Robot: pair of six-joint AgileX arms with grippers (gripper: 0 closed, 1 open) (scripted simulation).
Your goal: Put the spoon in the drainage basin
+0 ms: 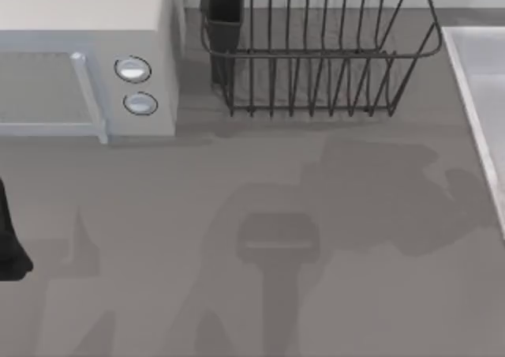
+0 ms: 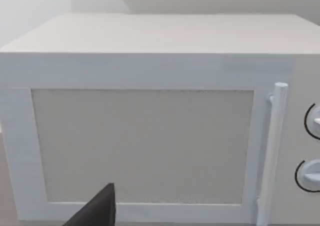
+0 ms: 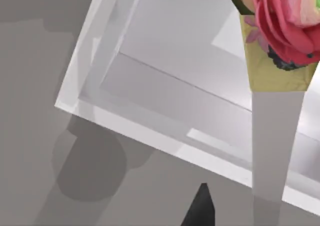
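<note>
Grey worktop [image 1: 237, 294] stretches across your top view, crossed by soft shadows. At its back left stands a pale microwave [image 1: 87, 25] with two round knobs [image 1: 132, 69] one above the other beside the door handle [image 1: 88, 96]. Next to it, at the back centre, sits a dark wire dish rack [image 1: 316, 57] with a dark cup [image 1: 225, 9] hung at its left end. The drainage basin [image 1: 473, 96] lies along the right edge, and you see its raised pale rim running down that side.

Your left arm [image 1: 9, 238] shows as a dark shape at the left edge of the worktop, in front of the microwave. In its wrist view the left pincer [image 2: 95, 211] faces the microwave door; you cannot tell whether it is spread or pressed together.

From the right wrist you look down on a corner of the basin. The spoon [image 3: 280, 36] appears close up there: its red, flower-patterned end and yellowish part lie over the basin's inside, and a pale shaft crosses the rim. Whether it touches the basin you cannot tell. The right pincer [image 3: 200, 208] shows as a dark tip beside that shaft, over the worktop; you cannot tell its state either, nor whether it grips the spoon.
</note>
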